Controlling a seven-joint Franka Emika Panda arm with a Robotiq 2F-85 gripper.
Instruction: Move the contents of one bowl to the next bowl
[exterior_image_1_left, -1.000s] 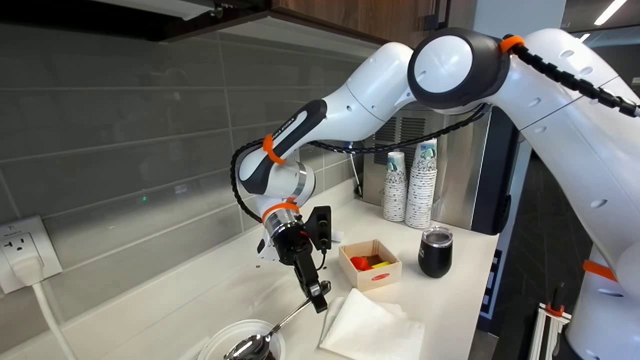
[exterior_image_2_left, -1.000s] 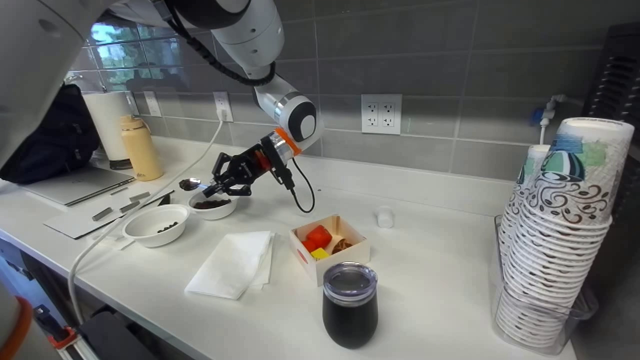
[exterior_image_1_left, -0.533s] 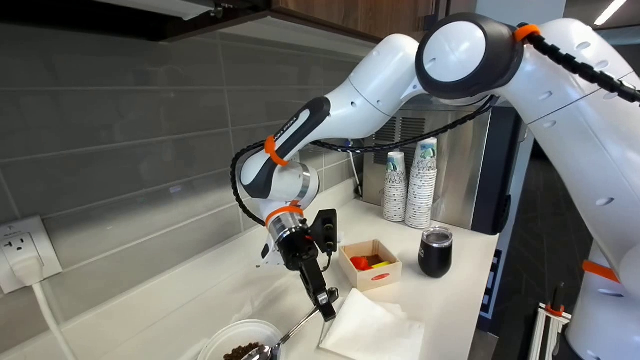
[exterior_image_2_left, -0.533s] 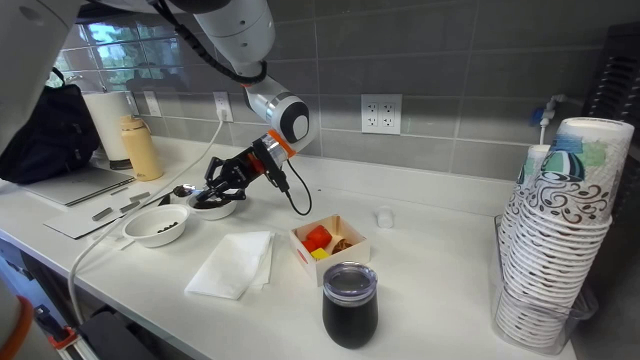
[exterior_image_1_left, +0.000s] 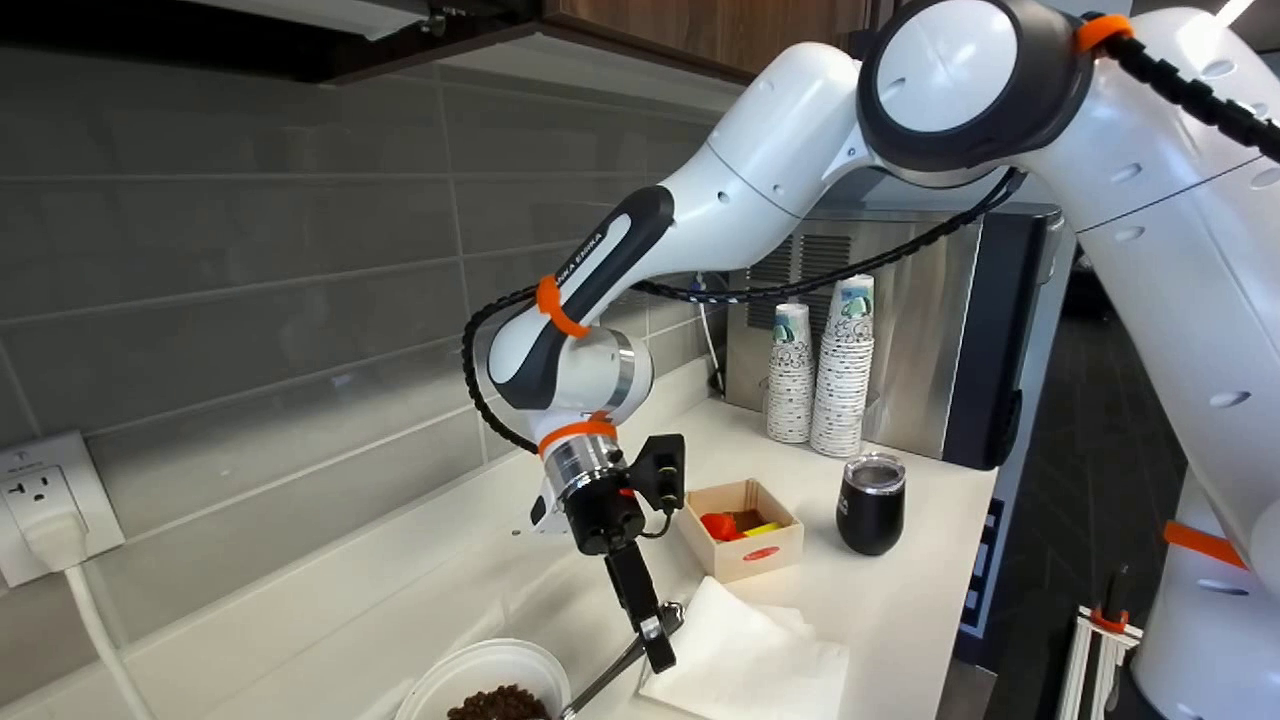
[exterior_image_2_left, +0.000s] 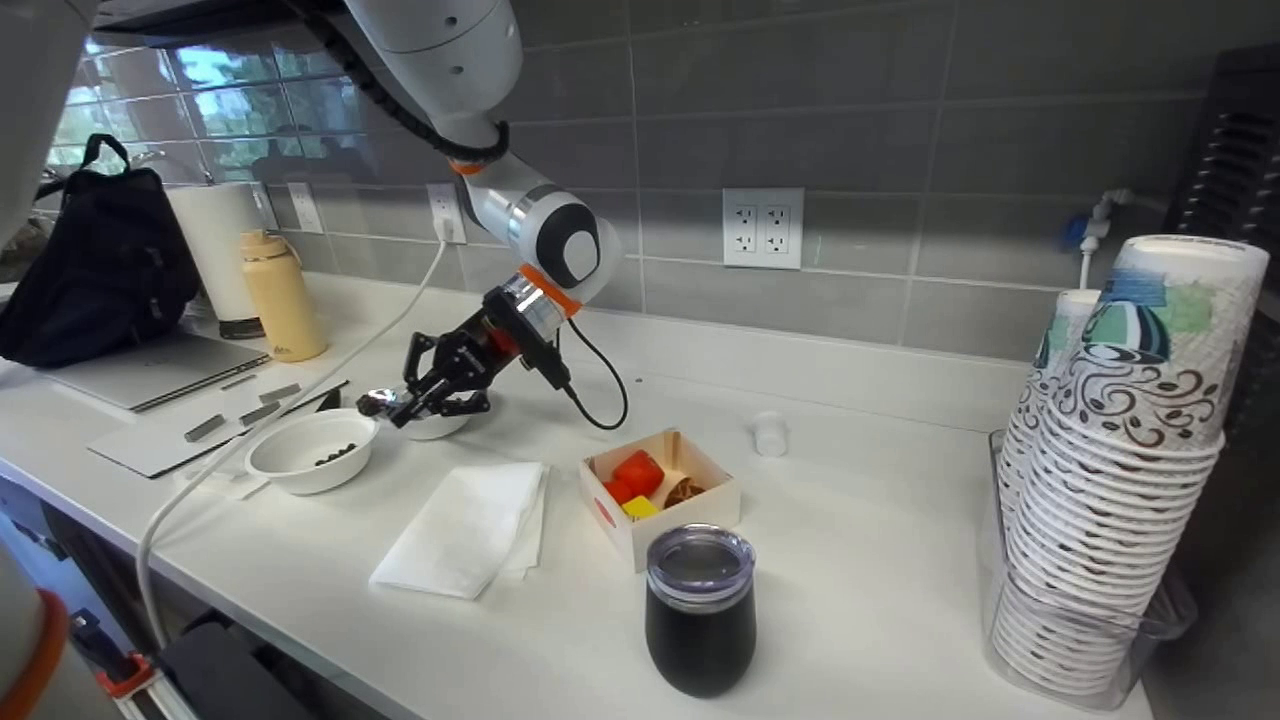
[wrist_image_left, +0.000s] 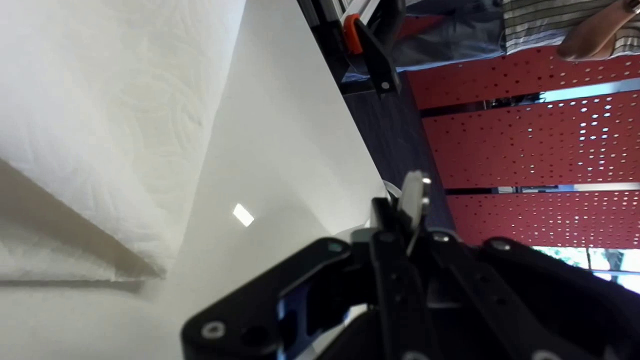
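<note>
- Nearest, in an exterior view, stood a black tumbler (exterior_image_2_left: 700, 640), with an open wooden box (exterior_image_2_left: 720, 508) just behind it.
- Beyond lay a folded white napkin (exterior_image_2_left: 455, 530).
- Next came a white bowl (exterior_image_2_left: 285, 442) with a few dark pieces (exterior_image_2_left: 335, 455) in it.
- The gripper (exterior_image_1_left: 656, 640) had its fingers clamped on the handle of a spoon (exterior_image_2_left: 378, 402), whose head showed close to that bowl's rim.
- Farther, partly behind the gripper, sat the fuller bowl (exterior_image_1_left: 450, 675), holding brown pieces (exterior_image_1_left: 498, 703).
</note>
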